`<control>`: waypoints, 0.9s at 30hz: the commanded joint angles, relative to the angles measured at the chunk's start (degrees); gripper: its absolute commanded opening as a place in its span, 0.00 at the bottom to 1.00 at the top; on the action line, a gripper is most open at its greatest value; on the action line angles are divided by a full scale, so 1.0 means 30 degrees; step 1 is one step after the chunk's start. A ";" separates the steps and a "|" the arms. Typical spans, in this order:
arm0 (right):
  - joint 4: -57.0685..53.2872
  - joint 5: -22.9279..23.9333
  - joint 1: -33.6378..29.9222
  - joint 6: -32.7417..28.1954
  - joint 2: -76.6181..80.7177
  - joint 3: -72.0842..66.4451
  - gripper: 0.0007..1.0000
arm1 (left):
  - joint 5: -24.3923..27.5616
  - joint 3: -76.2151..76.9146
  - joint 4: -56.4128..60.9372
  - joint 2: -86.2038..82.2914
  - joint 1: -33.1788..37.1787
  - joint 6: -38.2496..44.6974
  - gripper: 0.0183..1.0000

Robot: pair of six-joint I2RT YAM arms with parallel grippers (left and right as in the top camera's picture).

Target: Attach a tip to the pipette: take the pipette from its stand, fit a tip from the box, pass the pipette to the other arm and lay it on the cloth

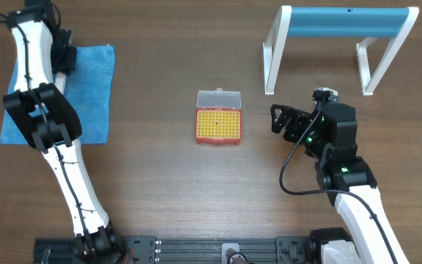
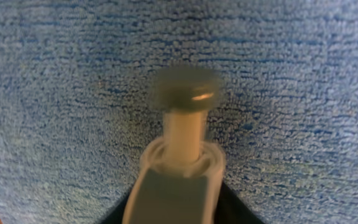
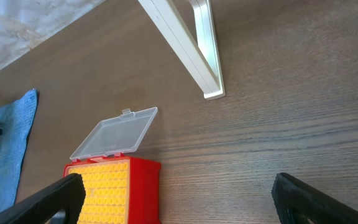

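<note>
Looks like handover done: my left gripper [image 1: 63, 59] clamps pipette [image 2: 182, 155] over cloth [image 1: 94, 81], table's left edge. Right gripper [image 1: 283, 123] gaping, empty. Only lay-down left. Tip hidden.

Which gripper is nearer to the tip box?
Right. The right gripper is open a short way beside the tip box; the left gripper holds the pipette far off, over the blue cloth.

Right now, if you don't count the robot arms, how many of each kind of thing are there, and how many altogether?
cloth: 1
box: 1
stand: 1
pipette: 1
Total: 4
</note>
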 commanded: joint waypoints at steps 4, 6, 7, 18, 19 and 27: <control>0.0029 -0.0255 0.0095 0.0379 -0.0211 0.0160 0.97 | -0.0168 0.0277 -0.0029 -0.0022 0.0073 -0.0393 0.77; 0.0036 -0.0430 0.0095 0.0393 -0.0219 0.0160 0.97 | -0.1137 0.0401 -0.0444 -0.0291 0.0007 -0.1173 0.81; 0.0044 -0.0430 0.0095 0.0510 -0.0248 0.0168 0.97 | -0.1581 0.0554 -0.0787 -0.0488 -0.0029 -0.1319 0.81; 0.1727 -0.0255 -0.0102 -0.0714 -0.3468 0.0168 0.97 | -0.0481 0.5107 -0.6164 -0.5552 -0.0984 -0.2455 0.81; 0.1719 -0.0211 -0.0219 -0.0903 -0.4095 0.0168 0.97 | 0.0095 0.5136 -0.6470 -0.6207 -0.1005 -0.2455 0.82; 0.0678 0.1749 -0.0466 -0.2747 -0.8568 0.0160 0.97 | 0.4182 0.4692 -0.7541 -1.2808 -0.0976 -0.3228 0.81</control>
